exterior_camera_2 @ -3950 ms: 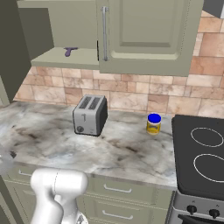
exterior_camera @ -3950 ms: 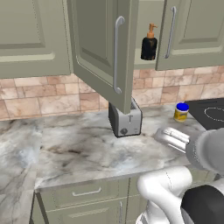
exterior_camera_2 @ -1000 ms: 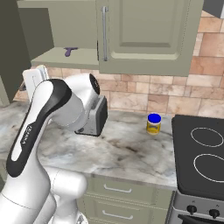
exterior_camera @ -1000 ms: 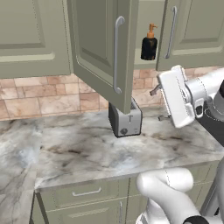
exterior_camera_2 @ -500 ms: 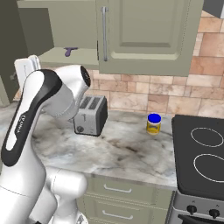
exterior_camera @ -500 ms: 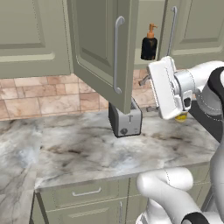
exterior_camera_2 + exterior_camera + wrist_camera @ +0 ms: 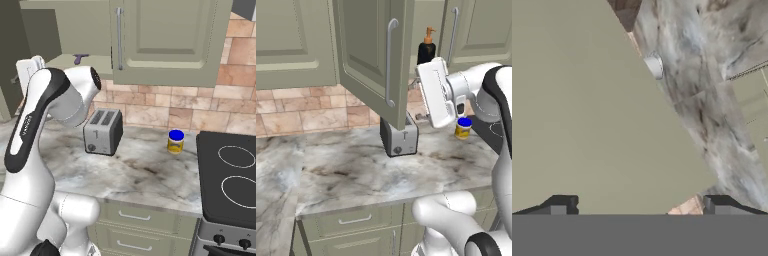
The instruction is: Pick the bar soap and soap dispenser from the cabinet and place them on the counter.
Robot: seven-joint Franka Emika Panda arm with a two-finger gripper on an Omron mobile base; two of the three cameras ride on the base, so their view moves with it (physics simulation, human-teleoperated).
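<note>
Apart from "FRANKA" on the robot arm, no lettering, labels, brand marks or numbers can be read anywhere in this kitchen scene; the yellow jar (image 7: 462, 128) below the gripper (image 7: 417, 97) and the soap dispenser (image 7: 426, 48) above it carry no legible print.

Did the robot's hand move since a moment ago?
Yes. In the left base view the gripper has swung left and up, from right of the toaster toward the soap dispenser in the cabinet.

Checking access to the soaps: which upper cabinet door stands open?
The cabinet door above the toaster, swung outward; its neighbours sit flush. The soap dispenser shows beside it.
</note>
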